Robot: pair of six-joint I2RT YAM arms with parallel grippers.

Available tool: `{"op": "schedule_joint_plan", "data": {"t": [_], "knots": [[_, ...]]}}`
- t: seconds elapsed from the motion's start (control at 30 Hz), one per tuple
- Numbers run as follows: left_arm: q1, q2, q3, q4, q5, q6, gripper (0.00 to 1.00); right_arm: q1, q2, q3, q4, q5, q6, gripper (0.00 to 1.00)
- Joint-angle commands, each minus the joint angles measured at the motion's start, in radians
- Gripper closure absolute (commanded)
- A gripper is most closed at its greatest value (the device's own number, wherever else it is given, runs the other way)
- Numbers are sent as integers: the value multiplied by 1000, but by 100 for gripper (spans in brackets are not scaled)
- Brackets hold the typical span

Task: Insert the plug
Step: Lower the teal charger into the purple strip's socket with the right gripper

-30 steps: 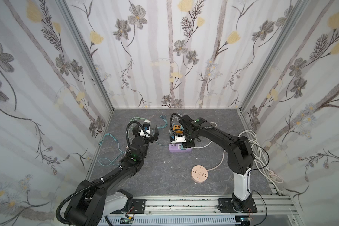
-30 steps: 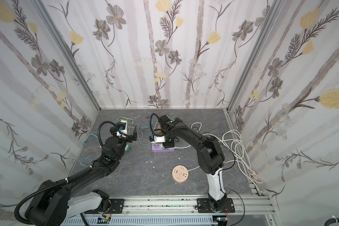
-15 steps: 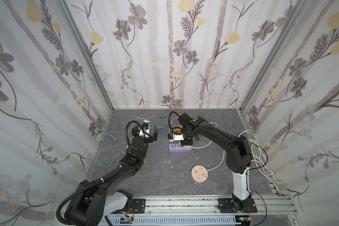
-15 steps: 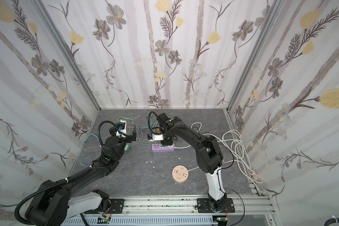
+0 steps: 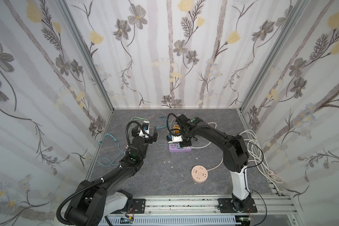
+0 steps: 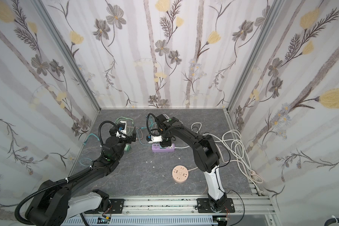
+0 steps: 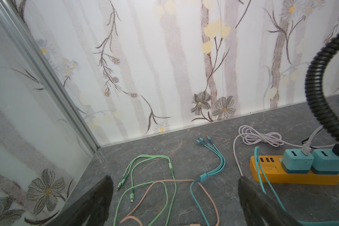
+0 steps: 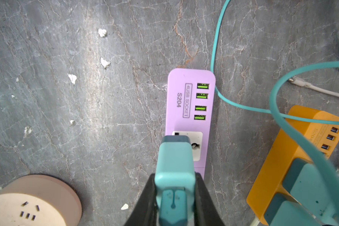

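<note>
In the right wrist view my right gripper (image 8: 174,187) is shut on a teal plug (image 8: 174,162), with one black finger on each side. The plug's dark front end covers part of the white socket (image 8: 197,144) on the purple power strip (image 8: 176,97). Its prongs are hidden, and I cannot tell if they are in the holes. In both top views this gripper (image 5: 185,144) (image 6: 164,143) stands over the strip (image 5: 181,149) (image 6: 168,149). My left gripper (image 7: 175,187) (image 5: 147,135) hangs open to the left with nothing between its fingers.
An orange power strip (image 7: 294,178) with two teal adapters (image 7: 296,162) lies behind the purple one. Green (image 7: 151,156), teal (image 7: 219,162) and pink (image 7: 164,182) cables lie below the left gripper. A round beige socket (image 5: 199,173) sits nearer the front. White cords (image 5: 256,148) pile up at the right.
The right gripper with the plug has shifted slightly left over the purple strip. The left arm has not moved.
</note>
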Motion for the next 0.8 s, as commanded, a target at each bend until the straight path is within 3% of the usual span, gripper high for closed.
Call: {"op": "schedule_joint_plan", "data": {"t": [0.0,0.57,0.77], "knots": [[2,-3,-2,9,-8,-19,0,0,3,5,-44,13,-13,100],[7,5,-2,-1,-8,-31,0,2,72,27,-52,38,1,100],[9,2,1,-18,-4,-42,0,4,136,65,-97,122,33,100]]}}
